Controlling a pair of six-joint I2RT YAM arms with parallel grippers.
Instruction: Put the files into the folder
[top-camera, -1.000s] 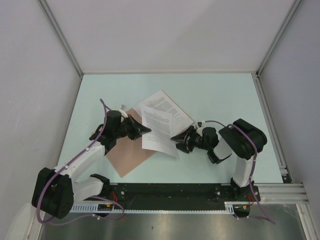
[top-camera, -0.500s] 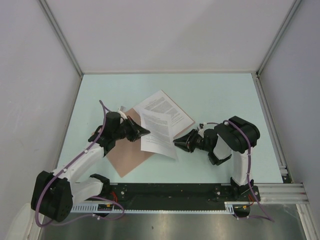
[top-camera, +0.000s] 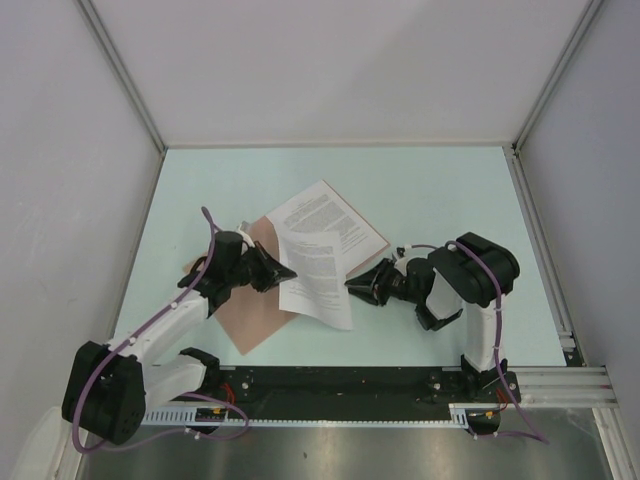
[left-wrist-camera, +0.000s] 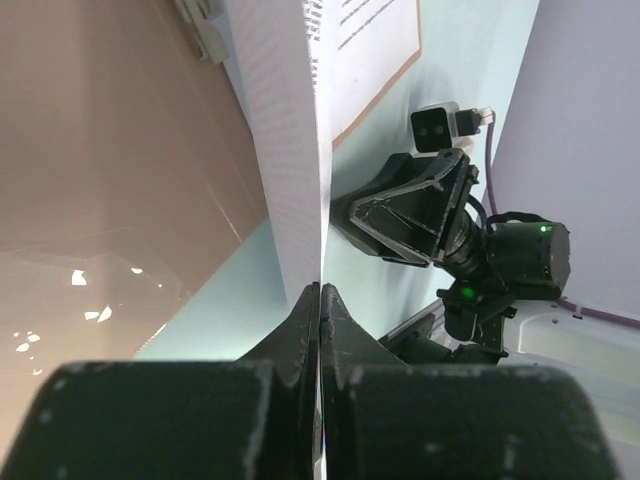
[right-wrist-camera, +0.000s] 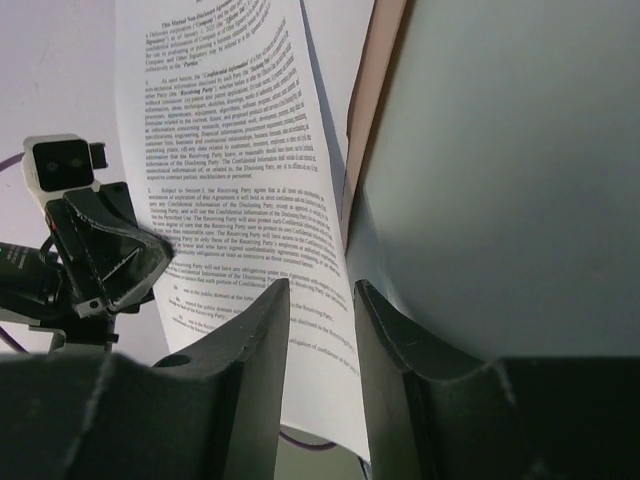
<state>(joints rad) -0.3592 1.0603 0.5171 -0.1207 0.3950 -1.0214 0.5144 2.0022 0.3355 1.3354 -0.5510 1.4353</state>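
**Left end effector** (top-camera: 272, 272). Its fingers are pressed together on the left edge of the held sheet (top-camera: 318, 280). The left wrist view shows that sheet edge-on, rising straight out from between the tips. This end effector has drawn back toward its own base over the last second. The sheet's near-left corner has come with it, so that side now appears raised off the folder (top-camera: 255, 322), which lies flat beneath and beside the fingers.

**Right end effector** (top-camera: 357, 288). It faces the left one across the held sheet, at the sheet's opposite edge. Its fingers have narrowed from a wider stance but stand apart, and printed text shows in the gap between them. You cannot tell from the right wrist view whether either pad touches the paper.

**Meaning for the task.** Judge the held sheet as gripped on one side only and not yet inside the folder. A second hold on its right edge appears to be in preparation.

**Count.**
- Two white sheets: the held one, and a second sheet (top-camera: 330, 213) lying flat on the folder's far part, beyond both sets of fingertips.
- One folder.
- Two end effectors.

Everything sits on or just over the pale green tabletop (top-camera: 450, 190).
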